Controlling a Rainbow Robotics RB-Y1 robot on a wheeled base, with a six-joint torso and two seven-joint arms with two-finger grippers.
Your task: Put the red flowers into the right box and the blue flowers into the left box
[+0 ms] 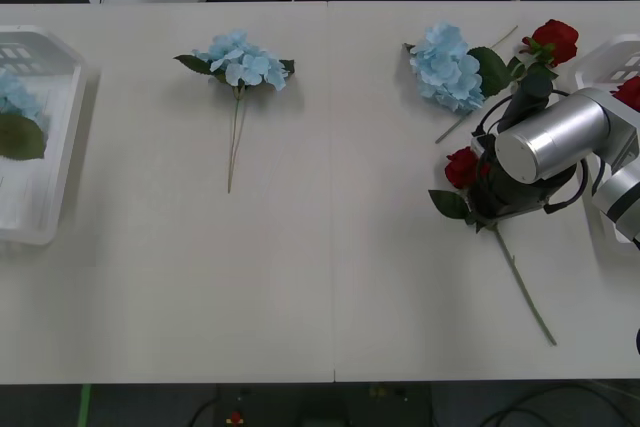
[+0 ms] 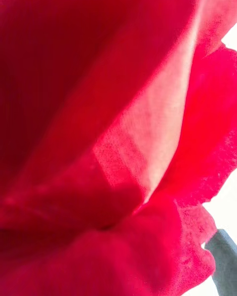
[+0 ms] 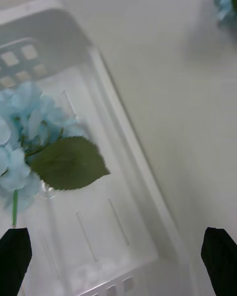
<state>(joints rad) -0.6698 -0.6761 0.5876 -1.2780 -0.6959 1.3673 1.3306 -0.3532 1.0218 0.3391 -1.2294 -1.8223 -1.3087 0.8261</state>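
One of the red flowers (image 1: 461, 167) lies on the table with its stem (image 1: 525, 287) running toward the near edge. My right gripper (image 1: 493, 187) is down on it just behind the bloom, and red petals (image 2: 98, 128) press close against the right wrist camera. A second red flower (image 1: 556, 39) lies by the right box (image 1: 603, 55), and a third (image 1: 630, 93) is inside it. Two blue flowers (image 1: 240, 57) (image 1: 447, 65) lie at the back of the table. Another blue flower (image 3: 29, 133) rests in the left box (image 3: 123, 133), under my open, empty left gripper (image 3: 118, 261).
The left box (image 1: 45, 232) sits at the table's left edge. Bare tabletop stretches across the middle and front. Chair legs and a white base stand on the dark floor beyond the far edge.
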